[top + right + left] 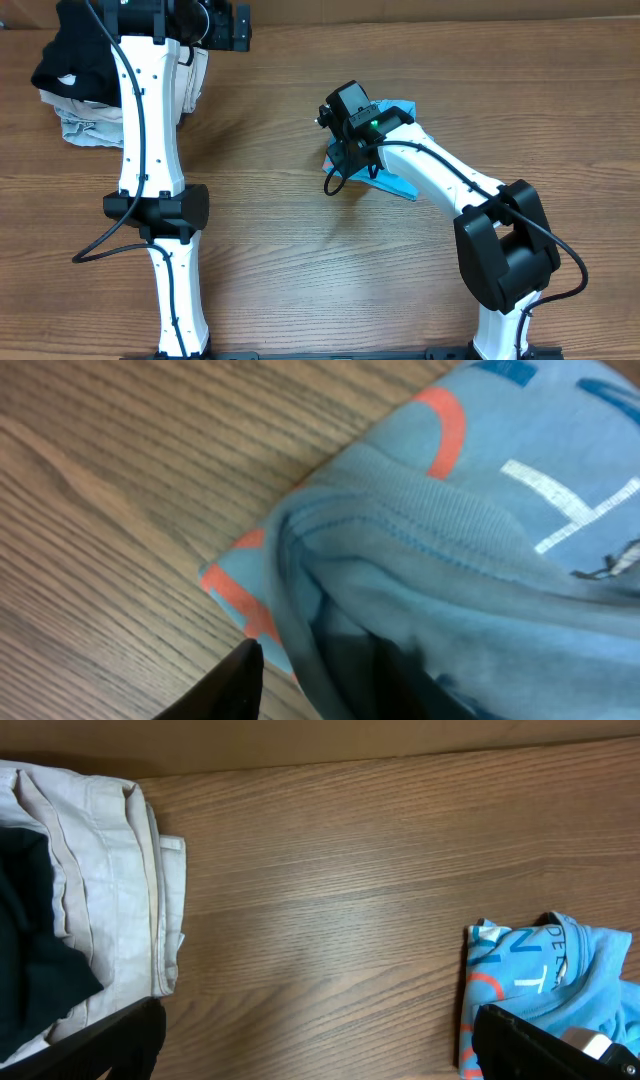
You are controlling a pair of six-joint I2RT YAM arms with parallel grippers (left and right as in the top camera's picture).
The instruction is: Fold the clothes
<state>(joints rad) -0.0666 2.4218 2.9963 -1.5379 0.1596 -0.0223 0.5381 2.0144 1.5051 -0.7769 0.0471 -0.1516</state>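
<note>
The clothes are a light blue T-shirt (397, 184) with white and orange lettering, lying as a small folded bundle right of the table's middle. It also shows in the left wrist view (545, 970) and fills the right wrist view (470, 530). My right gripper (338, 160) is down at the bundle's left edge. One dark finger (235, 685) stands just off the cloth over bare wood, and a thick fold lies between the jaws (320, 680); the other finger shows dark against the cloth. My left gripper (215, 25) hangs wide open (320, 1055) at the far left, holding nothing.
A pile of folded garments sits at the far left corner, a black one (65, 60) on beige and pale ones (85, 125), also seen in the left wrist view (110, 870). The left arm (150, 150) stretches along the table's left side.
</note>
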